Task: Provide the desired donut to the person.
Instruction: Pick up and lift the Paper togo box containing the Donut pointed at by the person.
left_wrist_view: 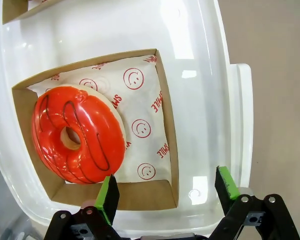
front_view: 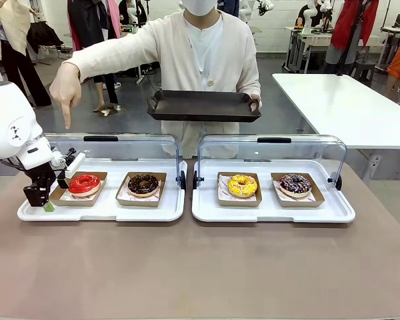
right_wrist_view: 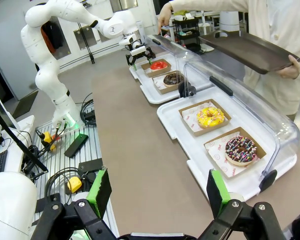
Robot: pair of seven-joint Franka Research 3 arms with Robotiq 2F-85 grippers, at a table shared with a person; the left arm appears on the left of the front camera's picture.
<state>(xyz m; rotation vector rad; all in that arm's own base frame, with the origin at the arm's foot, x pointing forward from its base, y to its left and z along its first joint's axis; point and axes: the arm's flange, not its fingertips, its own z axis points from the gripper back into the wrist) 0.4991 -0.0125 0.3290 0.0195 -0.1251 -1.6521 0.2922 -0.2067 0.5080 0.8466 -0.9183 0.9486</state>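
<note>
The person (front_view: 207,60) stands across the table and points one hand (front_view: 67,93) down at the red-glazed donut (front_view: 85,183). Their other hand holds a dark tray (front_view: 203,107). The donut (left_wrist_view: 77,135) lies in a brown paper box (left_wrist_view: 167,150) at the left end of the left white tray (front_view: 107,212). My left gripper (front_view: 43,200) hangs low at that box's outer edge. Its jaws are open, and the box's near corner lies between the green pads (left_wrist_view: 108,192) without touching them. My right gripper (right_wrist_view: 157,192) is open over the table's near side, holding nothing.
A chocolate donut (front_view: 144,184) shares the left tray. A yellow donut (front_view: 243,185) and a sprinkled donut (front_view: 295,184) sit on the right tray (front_view: 273,213). Clear lids (front_view: 113,150) stand raised behind both trays. Bare brown tabletop (front_view: 187,267) lies in front.
</note>
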